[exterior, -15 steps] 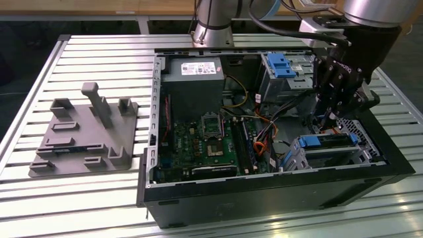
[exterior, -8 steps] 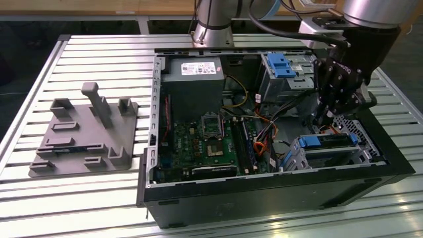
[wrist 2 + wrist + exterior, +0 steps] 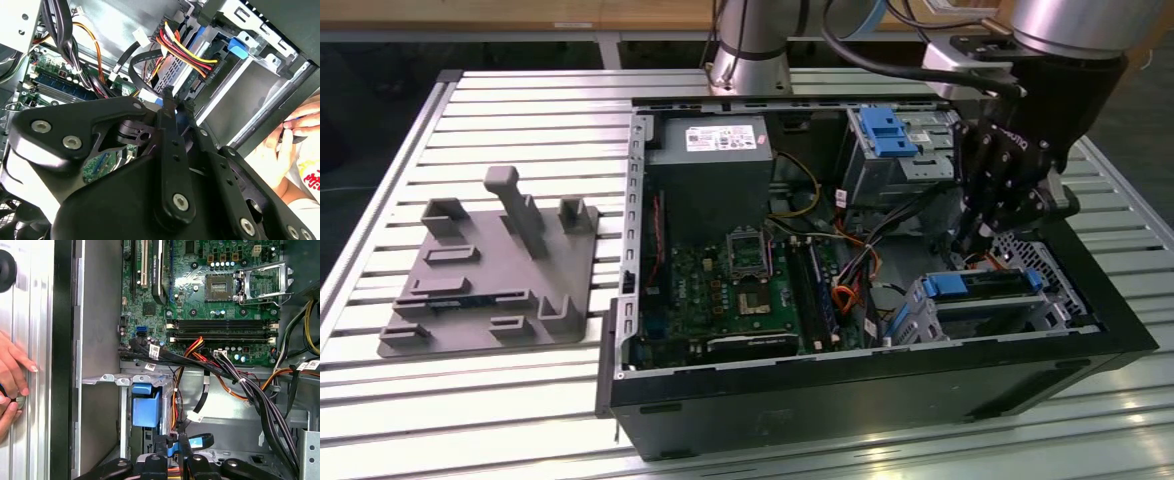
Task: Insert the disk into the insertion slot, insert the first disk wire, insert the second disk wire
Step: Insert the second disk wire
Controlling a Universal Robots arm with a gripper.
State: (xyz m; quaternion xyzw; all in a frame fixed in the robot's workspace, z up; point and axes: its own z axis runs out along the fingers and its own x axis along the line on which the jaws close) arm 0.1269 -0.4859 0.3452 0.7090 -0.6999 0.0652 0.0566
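One open computer case (image 3: 854, 395) on one slatted table (image 3: 520, 100). One insertion slot (image 3: 917, 322) at the exterior view's right, with one disk (image 3: 983, 290) seated inside. One gripper (image 3: 967, 243) just above the slot. Two fingers (image 3: 169, 117) narrowed almost together, pinching the end of one black wire (image 3: 132, 70).

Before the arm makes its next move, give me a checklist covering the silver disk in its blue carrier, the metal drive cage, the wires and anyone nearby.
1. Flat silver disk in bright blue plastic carrier seated in the low silver perforated drive cage: ok, it lies inside.
2. Black gripper over the cage's end: ok.
3. Anything held by the gripper: cannot tell.
4. Red, yellow and black wire bundle clear of the gripper: cannot tell, it runs close by.
5. Person's hand away from the black computer case: not ok, it is right beside the case wall.
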